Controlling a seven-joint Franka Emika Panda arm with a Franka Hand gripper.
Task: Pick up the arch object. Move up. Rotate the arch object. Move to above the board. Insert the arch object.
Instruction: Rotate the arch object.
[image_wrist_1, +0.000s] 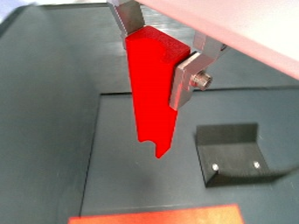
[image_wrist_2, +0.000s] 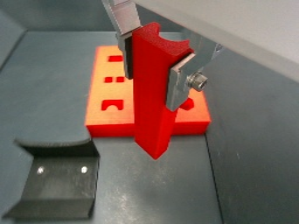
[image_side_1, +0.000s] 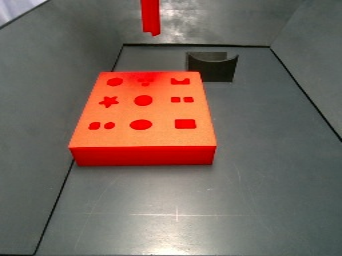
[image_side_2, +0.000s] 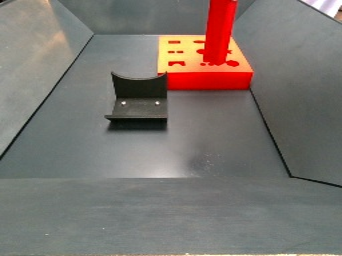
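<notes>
- Both wrist views look down close along the tool and the arch object.
- Both side views look down from farther off, facing opposite ways, sharing the board and the fixture.

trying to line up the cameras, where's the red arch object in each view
Wrist view: arch object hangs centre, clamped in the gripper.
Wrist view: arch object centre, in front of the board.
Side view: arch object at top edge, cut off.
Side view: arch object upper right, upright.
Shared landmark: the fixture.
</notes>
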